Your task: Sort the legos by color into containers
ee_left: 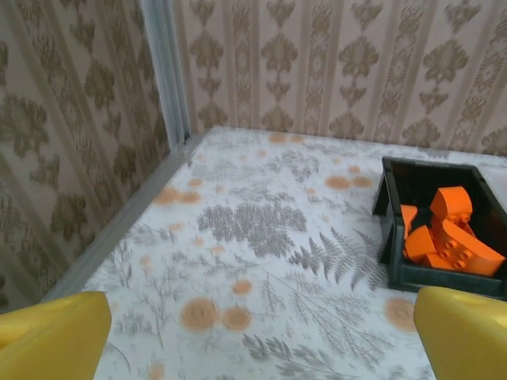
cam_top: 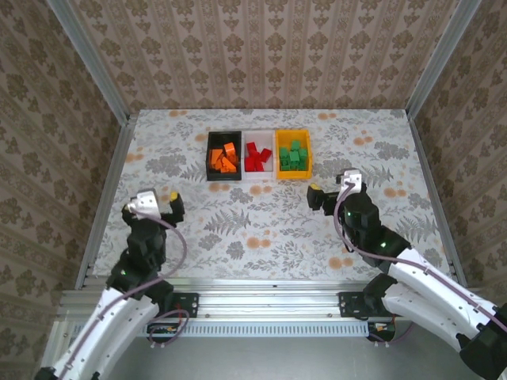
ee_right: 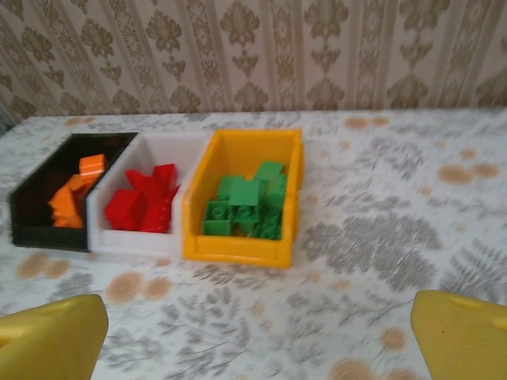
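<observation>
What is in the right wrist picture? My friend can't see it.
Three bins sit side by side on a flowery table: a black bin with orange bricks, a white bin with red bricks, a yellow bin with green bricks. The right gripper's yellow fingertips show at the bottom corners, wide apart, empty.

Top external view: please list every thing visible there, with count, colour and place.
black open-top plastic bin: one, black, left end of the row, far middle of table
white translucent plastic bin: one, white, middle of row
yellow plastic bin: one, yellow, right end of row
orange plastic bricks: several, orange, inside the black bin
red plastic bricks: several, red, inside the white bin
green plastic bricks: several, green, inside the yellow bin
floral-patterned table: one, pale grey with orange spots
wallpapered walls: three, beige-brown, around table
left gripper: one, yellow fingertips, open, near left
right gripper: one, yellow fingertips, open, before the yellow bin
</observation>
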